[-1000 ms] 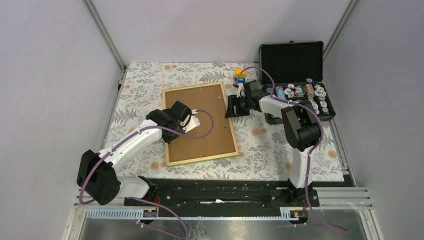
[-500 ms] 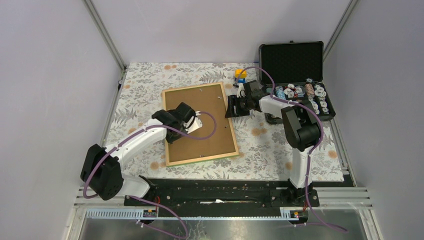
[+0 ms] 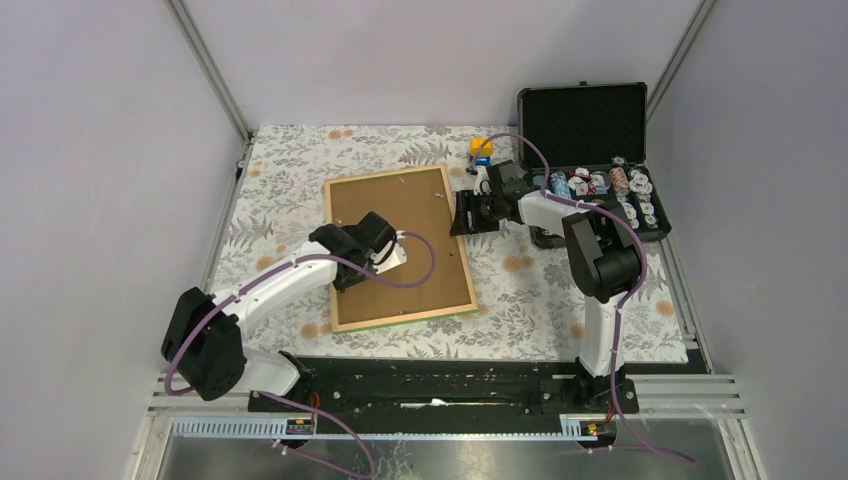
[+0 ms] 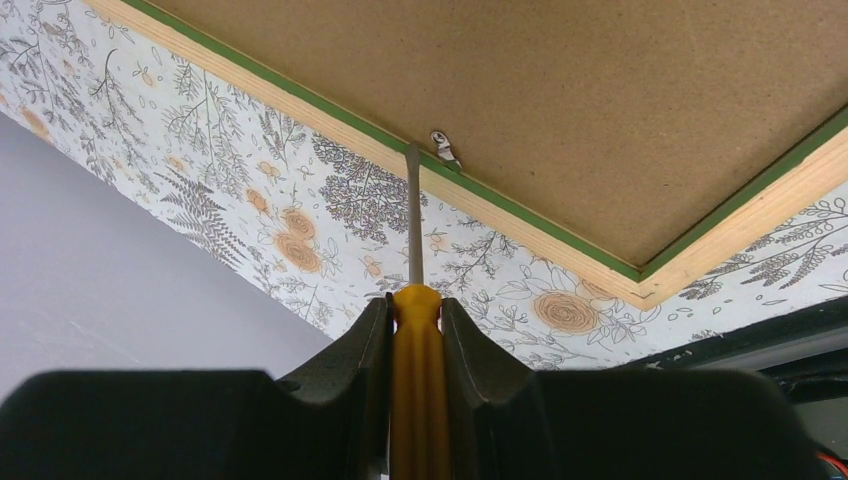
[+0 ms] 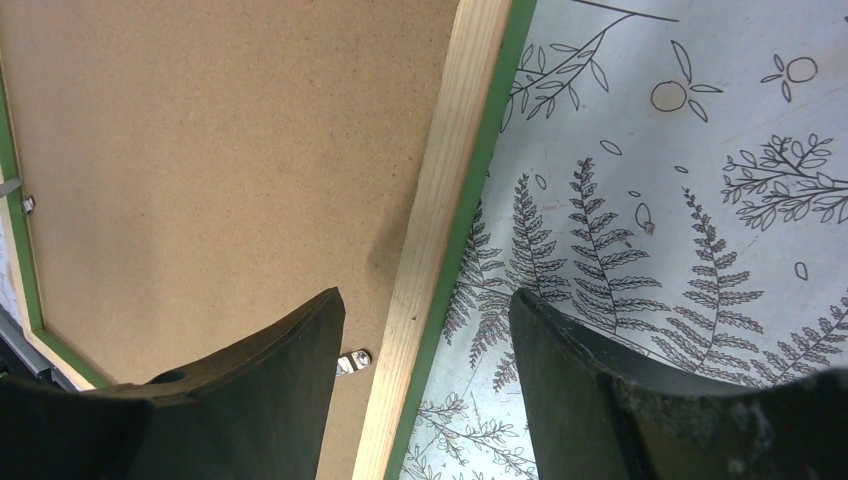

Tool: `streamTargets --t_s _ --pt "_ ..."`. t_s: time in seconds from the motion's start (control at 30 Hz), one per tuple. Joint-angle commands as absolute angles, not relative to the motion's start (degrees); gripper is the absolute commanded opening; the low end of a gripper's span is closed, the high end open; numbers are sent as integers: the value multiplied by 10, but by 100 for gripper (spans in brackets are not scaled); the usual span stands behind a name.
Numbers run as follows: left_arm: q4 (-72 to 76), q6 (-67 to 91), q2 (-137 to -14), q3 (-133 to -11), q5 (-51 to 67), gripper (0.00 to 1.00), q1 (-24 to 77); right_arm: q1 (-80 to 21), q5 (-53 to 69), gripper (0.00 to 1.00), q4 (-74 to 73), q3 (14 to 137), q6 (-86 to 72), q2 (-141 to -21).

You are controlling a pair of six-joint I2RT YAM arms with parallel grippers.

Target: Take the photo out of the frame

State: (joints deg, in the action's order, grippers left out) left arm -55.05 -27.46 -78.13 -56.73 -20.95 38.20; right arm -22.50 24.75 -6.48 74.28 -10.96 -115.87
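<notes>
Frame [image 3: 400, 200] lay face down on the floral cloth [image 3: 290, 170] between your two arms, with its brown board back upward and its light wood rim all round. The photo could not be seen in any view (the backing board covered the whole opening). Your left gripper [image 4: 413, 312] was clamped on a yellow-handled screwdriver [image 4: 415, 380], fingers tight against the handle. The shaft reached out to the green inner border at the frame's left edge, and its tip sat just beside a small metal clip [image 4: 443, 148]; you could not tell whether tip and clip touched. Your right gripper [image 5: 425, 300] hung over the frame's right rim with its fingers spread apart, one over the board and one over the cloth. A black case [image 3: 585, 120] stood open at the far right.
</notes>
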Motion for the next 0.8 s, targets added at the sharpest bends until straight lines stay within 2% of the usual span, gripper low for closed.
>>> streamTargets --t_s 0.0,0.77 --pt "-578 -262 -779 -563 -176 0 392 -225 240 70 -84 737 -102 -1182" --pt "-616 -232 -788 -606 -21 0 404 -225 241 70 -84 738 -102 -1186"
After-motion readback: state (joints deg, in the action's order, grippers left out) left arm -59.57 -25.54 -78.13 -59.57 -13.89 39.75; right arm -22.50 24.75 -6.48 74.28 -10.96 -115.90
